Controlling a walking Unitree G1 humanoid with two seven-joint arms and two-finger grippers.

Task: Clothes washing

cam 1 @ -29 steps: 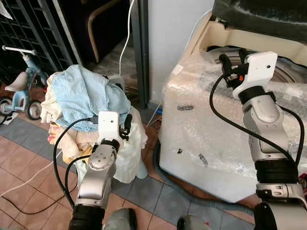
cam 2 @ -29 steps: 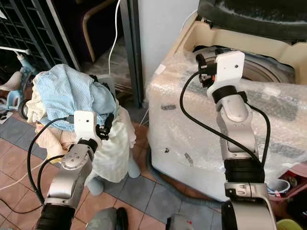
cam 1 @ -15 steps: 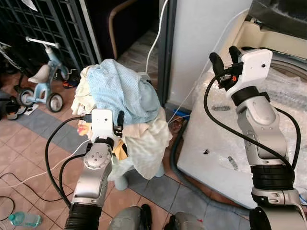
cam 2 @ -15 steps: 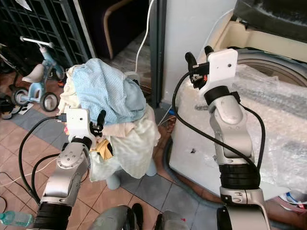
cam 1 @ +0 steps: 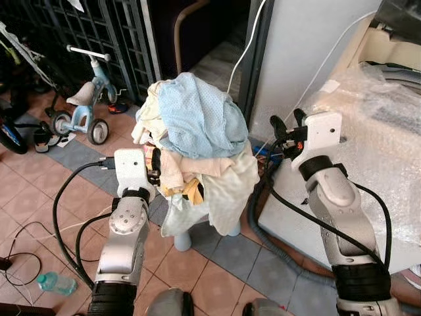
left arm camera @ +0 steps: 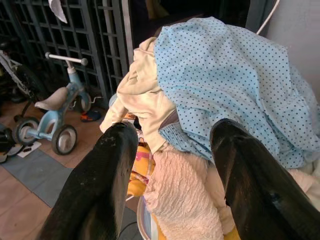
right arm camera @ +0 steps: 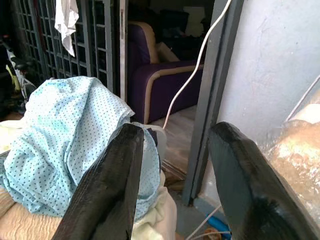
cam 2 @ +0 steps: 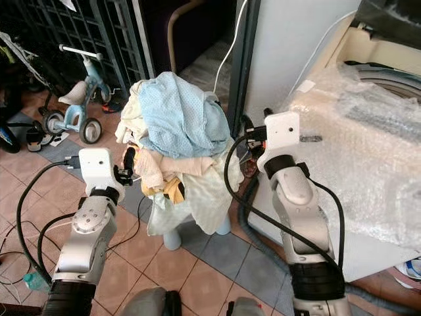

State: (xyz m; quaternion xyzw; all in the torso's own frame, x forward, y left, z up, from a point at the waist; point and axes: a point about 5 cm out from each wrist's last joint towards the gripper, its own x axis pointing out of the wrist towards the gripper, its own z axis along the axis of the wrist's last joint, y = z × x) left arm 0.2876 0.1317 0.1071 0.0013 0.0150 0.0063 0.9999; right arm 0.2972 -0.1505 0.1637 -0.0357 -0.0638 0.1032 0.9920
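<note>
A heap of clothes is piled on a pale stool, topped by a light blue dotted cloth over cream and yellow pieces. My left gripper is open at the heap's left side, its fingers spread before the cream and blue cloth, with nothing held. To the right of the heap, my right gripper is open and empty, pointing past the blue cloth at the doorway. The washing machine, wrapped in bubble wrap, stands at the right.
A child's tricycle and a dark metal gate are at the left. A grey hose lies on the tiles by the washer. A water bottle and cables lie at the lower left. A purple sofa stands behind the doorway.
The view has swung left, bringing the heap to the middle. My right gripper has come down from above the washer to beside the heap. The left gripper stays by the heap.
</note>
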